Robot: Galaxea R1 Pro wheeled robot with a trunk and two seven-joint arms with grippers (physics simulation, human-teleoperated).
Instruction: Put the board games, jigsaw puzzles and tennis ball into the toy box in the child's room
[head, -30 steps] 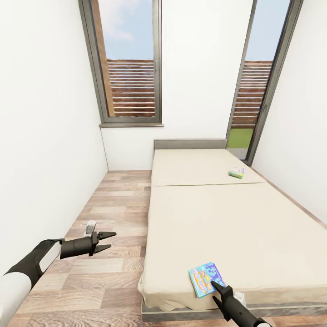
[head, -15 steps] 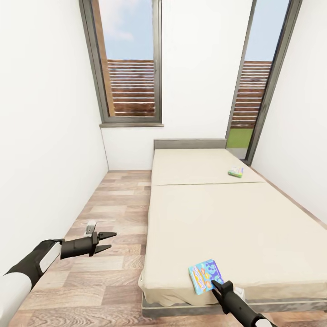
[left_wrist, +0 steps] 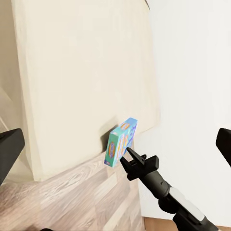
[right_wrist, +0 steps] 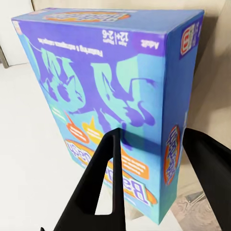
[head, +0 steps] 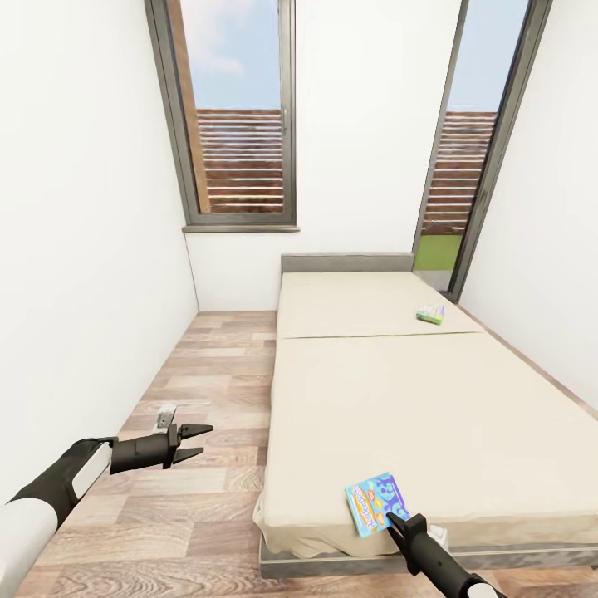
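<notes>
One board game lies on the bed point(head: 432, 415), and another is in my right gripper. The mostly blue board game point(head: 375, 502) is held just above the mattress's near end, and a green-bordered one point(head: 431, 313) lies far up by the right side. My right gripper point(head: 390, 520) is at the blue game's near edge. In the right wrist view, that gripper point(right_wrist: 151, 132) is closed on the box, with one finger over the printed top face point(right_wrist: 91, 82) and the other behind it. My left gripper point(head: 198, 442) hangs open and empty over the floor left of the bed. The left wrist view shows the blue game point(left_wrist: 120, 140) with the right gripper point(left_wrist: 129, 152) at it.
A grey headboard point(head: 347, 263) stands against the far wall under tall dark-framed windows point(head: 241, 116). Wood-plank floor point(head: 208, 390) runs between the left wall and the bed. The right wall stands close along the bed's right side.
The right gripper has lifted the blue game slightly in its grip, and the whole picture shifted a little. The left arm has stayed put.
</notes>
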